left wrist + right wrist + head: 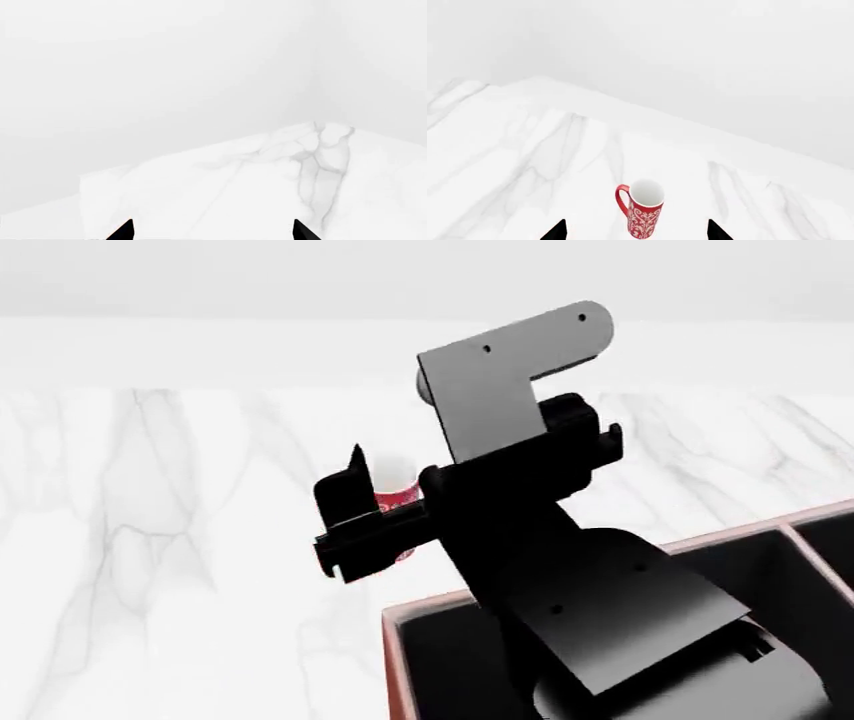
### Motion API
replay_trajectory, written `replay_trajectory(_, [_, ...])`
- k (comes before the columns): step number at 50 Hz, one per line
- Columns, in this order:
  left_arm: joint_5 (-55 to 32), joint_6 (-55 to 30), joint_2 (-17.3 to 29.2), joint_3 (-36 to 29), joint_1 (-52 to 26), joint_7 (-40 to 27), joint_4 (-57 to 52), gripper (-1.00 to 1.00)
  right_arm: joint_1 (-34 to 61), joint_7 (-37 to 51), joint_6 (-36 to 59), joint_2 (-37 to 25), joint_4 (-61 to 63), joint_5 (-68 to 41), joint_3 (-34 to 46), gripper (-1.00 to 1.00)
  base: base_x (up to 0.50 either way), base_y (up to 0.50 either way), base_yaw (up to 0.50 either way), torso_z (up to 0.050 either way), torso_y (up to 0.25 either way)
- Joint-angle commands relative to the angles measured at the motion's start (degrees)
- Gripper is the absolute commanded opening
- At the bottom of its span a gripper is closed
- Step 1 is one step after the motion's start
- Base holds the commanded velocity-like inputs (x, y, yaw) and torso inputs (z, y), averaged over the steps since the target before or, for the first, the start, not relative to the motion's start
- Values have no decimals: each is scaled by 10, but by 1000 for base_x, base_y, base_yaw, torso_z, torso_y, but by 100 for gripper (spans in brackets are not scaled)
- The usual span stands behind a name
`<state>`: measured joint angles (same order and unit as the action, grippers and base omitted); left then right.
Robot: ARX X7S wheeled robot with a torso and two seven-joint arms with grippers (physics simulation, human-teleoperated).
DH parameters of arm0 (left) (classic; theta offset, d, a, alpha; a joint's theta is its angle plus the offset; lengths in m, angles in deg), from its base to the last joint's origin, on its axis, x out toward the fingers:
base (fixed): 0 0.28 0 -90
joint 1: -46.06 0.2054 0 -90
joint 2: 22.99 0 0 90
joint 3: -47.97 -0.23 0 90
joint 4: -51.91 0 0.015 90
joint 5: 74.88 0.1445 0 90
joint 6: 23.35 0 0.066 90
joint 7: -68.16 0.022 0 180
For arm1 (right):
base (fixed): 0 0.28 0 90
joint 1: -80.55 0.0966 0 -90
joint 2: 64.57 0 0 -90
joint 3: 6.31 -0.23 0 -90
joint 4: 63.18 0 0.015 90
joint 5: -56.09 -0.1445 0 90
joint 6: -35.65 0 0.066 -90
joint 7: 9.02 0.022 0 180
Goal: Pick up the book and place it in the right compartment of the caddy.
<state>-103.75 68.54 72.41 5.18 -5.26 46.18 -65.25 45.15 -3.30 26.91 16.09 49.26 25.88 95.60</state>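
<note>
Right claw (636, 231) gapes empty over the mug (642, 209) on the bench (527, 150); left claw (213, 231) likewise open; caddy (400, 660) near right.

Mug (642, 208) showing red with white scroll pattern, white inside. Table (160, 540) showing white marble, grey veining. Caddy (395, 660) showing reddish-brown, pale rim, black lining.

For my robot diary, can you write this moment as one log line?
left tool: open | right tool: open, facing mug | caddy: in view | book: unseen
</note>
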Motion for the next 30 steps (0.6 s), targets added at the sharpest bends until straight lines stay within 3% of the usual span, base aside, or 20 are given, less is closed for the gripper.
replay_trajectory(1, [-4,6,-4,4,3,2,3,100,-6,-98,60,-22,77,-114,60,100,0,0,0,0,0])
replay_trajectory(7, [-4,7,-4,5,4,3,4,100,-23,-129,58,-35,133,-162,86,100,0,0,0,0,0])
replay_trajectory(10, [-5,10,-5,6,6,5,5,100,-49,-148,12,-71,184,-150,166,100,0,0,0,0,0])
replay_trajectory(22, [-7,11,-5,7,8,5,6,100,-68,-201,-46,-146,284,-129,340,100,0,0,0,0,0])
replay_trajectory(30, [-8,12,-5,9,10,4,5,100,-66,-205,-62,-155,286,-118,371,100,0,0,0,0,0])
